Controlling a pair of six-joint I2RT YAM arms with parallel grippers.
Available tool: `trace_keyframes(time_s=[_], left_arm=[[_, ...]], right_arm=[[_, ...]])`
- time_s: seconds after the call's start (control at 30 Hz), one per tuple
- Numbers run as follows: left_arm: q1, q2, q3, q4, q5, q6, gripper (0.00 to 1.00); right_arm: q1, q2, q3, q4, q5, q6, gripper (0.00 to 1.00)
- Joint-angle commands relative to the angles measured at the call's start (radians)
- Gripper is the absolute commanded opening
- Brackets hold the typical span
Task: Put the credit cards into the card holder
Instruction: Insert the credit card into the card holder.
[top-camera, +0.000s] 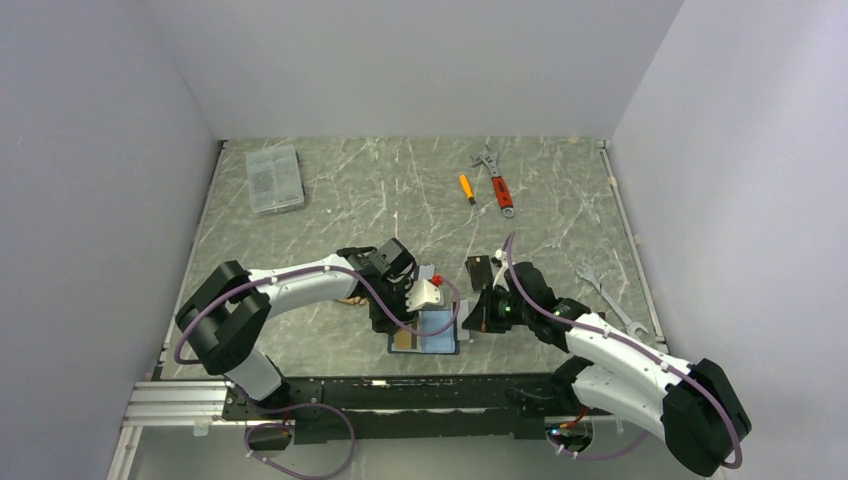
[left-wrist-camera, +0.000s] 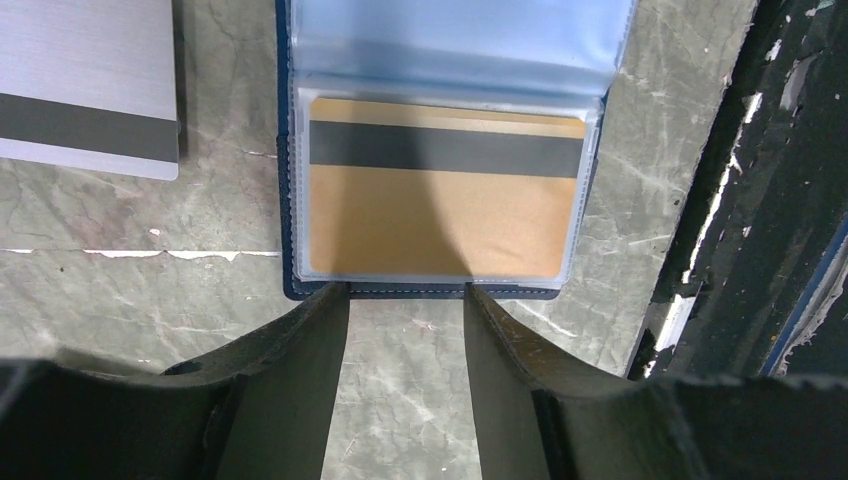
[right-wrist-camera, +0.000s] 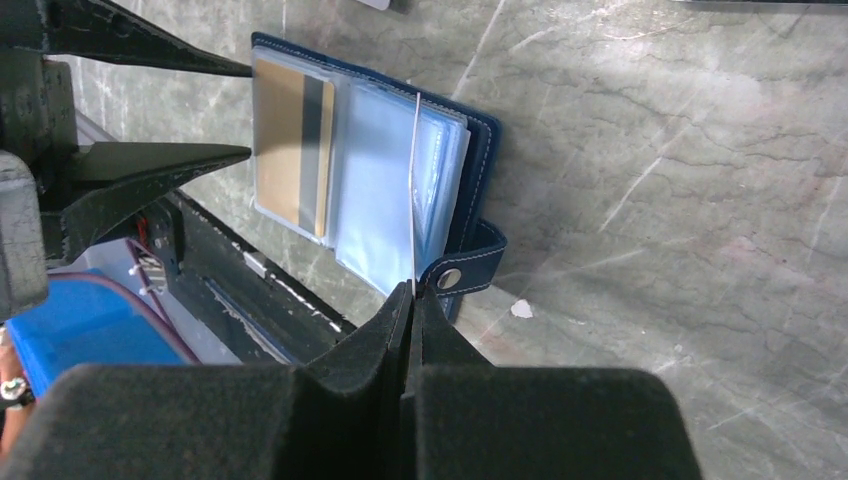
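One orange card (left-wrist-camera: 440, 220) in the card holder (right-wrist-camera: 484, 140); left pincer (left-wrist-camera: 405, 293) spread, right pincer (right-wrist-camera: 413, 292) pinching a white-grey card.

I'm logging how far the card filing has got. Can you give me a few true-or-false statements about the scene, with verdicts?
1. The card holder lies open on the table. True.
2. An orange-tan card sits inside one of its clear sleeves. True.
3. The left gripper is clamped on a card. False: its jaws stand apart with nothing between them.
4. The right gripper is shut on a white-grey card. True.
5. The other white-grey card is tucked into the holder. False: it lies on the table beside it.
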Motion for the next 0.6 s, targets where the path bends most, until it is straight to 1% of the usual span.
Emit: trace_keyframes(time_s=[0.0, 0.4, 0.57], left_arm=[[-0.006, -0.008, 0.008, 0.005, -0.005, 0.022, 0.51], [-0.010, -0.017, 0.004, 0.002, -0.002, 0.023, 0.51], [-0.009, -0.020, 0.002, -0.003, -0.008, 0.026, 0.50]], right_arm=[[-0.003, -0.020, 0.001, 0.062, -0.040, 0.019, 0.00], [-0.002, -0.029, -0.015, 0.096, -0.068, 0.047, 0.00], [-0.002, -0.020, -0.030, 0.078, -0.031, 0.043, 0.00]])
